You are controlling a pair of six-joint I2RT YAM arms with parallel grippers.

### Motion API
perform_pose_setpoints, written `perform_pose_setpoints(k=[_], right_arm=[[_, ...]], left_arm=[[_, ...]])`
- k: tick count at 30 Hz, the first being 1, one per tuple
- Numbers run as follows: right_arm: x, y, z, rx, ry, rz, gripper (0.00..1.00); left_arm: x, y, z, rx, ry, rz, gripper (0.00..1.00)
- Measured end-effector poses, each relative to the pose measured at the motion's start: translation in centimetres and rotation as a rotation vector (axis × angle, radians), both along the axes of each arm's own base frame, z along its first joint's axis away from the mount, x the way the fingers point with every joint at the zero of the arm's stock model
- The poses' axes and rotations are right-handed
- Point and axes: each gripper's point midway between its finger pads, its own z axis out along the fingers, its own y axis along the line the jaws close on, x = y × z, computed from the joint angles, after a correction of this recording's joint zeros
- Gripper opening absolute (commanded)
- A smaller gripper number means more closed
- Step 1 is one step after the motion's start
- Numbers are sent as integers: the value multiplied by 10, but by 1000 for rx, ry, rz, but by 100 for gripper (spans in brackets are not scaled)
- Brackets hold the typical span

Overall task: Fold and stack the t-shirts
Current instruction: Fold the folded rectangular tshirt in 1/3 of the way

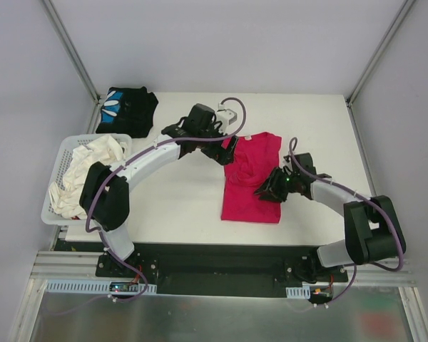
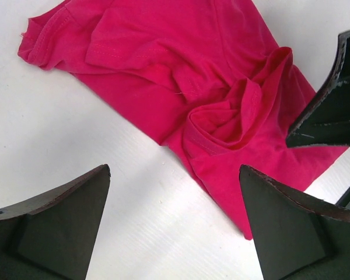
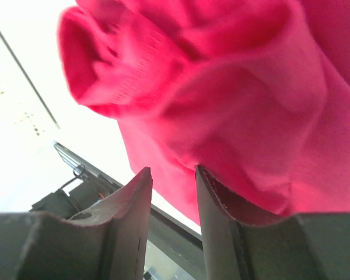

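- Overhead, we see the plain magenta-red cloth t-shirt lying right of centre on the white table, doubled lengthwise but rumpled; the black cloth t-shirt with a blue-and-white print sits bunched at the far left corner, well apart.
- The white plastic lattice basket at the left edge holds crumpled cream cloth; neither t-shirt is in it.
- From the left wrist, we see the left gripper spread wide and empty, hovering over bare table just beside the magenta shirt's edge; a sleeve is puckered, so we judge smoothing should come before any crease.
- From the right wrist, the right gripper stands partly open and the gap looks empty; a bunched roll of magenta cloth rests against one finger; we would lay it flat and line up the edges.
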Motion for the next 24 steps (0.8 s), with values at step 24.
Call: perform_pose_setpoints(k=[24], right_arm=[[56, 11, 27, -22, -89, 27, 38]], left_arm=[[-8, 3, -6, -12, 44, 32, 91]])
